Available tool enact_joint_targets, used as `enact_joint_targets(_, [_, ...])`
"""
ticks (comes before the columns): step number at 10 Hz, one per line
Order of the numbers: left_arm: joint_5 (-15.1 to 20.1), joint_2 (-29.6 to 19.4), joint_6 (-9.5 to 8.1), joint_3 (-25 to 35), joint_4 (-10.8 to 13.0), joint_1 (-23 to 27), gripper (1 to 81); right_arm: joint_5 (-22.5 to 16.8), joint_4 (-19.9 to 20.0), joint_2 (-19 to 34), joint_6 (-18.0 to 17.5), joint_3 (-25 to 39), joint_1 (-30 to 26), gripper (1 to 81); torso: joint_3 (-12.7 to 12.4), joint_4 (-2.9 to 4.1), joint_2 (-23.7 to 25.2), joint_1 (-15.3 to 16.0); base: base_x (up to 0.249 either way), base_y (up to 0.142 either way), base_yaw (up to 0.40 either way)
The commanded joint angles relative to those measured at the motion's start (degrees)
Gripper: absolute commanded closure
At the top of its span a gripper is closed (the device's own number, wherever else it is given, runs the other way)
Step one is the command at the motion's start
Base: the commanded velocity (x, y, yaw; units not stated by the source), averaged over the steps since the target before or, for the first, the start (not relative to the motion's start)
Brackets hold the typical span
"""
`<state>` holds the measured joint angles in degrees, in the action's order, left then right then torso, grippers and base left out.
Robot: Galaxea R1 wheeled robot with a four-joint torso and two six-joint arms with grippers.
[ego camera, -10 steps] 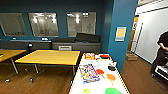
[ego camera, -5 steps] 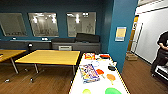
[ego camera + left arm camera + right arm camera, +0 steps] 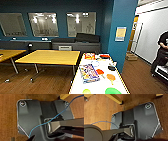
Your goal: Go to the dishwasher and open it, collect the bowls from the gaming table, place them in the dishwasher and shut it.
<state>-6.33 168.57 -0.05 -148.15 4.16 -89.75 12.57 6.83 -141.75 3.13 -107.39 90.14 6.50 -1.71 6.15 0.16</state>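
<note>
The gaming table [image 3: 100, 86] is a long white-topped table running away from me in the lower middle of the head view. On it lie a colourful board-game box [image 3: 88, 72], a second box [image 3: 89, 56] at the far end, and red [image 3: 100, 71] and orange [image 3: 110, 77] items. Two bright green rounded items [image 3: 113, 90] [image 3: 86, 91] sit at its near end; whether they are bowls I cannot tell. The dishwasher is out of view. Both wrist views look down past my own dark plate onto brown wood floor [image 3: 7, 119] [image 3: 99, 110].
A yellow-topped table [image 3: 50, 57] stands left of the gaming table, another [image 3: 10, 53] further left. A dark sofa [image 3: 75, 42] lines the blue back wall under windows. A blue pillar [image 3: 122, 35] rises right of the table. A person [image 3: 162, 53] stands at the far right.
</note>
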Motion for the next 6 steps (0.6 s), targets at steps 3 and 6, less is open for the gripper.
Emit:
enact_joint_targets(3, [2.64, -0.34, -0.04, 0.41, -0.03, 2.43, 1.0, 7.82, 4.33, 28.57, -1.64, 29.49, -7.55, 1.0, 3.08, 0.0, 0.0, 0.0, 0.0, 0.0, 0.0])
enact_joint_targets(6, [2.64, 0.36, -0.04, 0.49, -0.11, 2.51, 1.0, 7.73, 4.86, 36.58, -1.64, 38.21, -12.2, 1.0, 7.69, 0.0, 0.0, -0.02, 0.0, 0.0, 0.0])
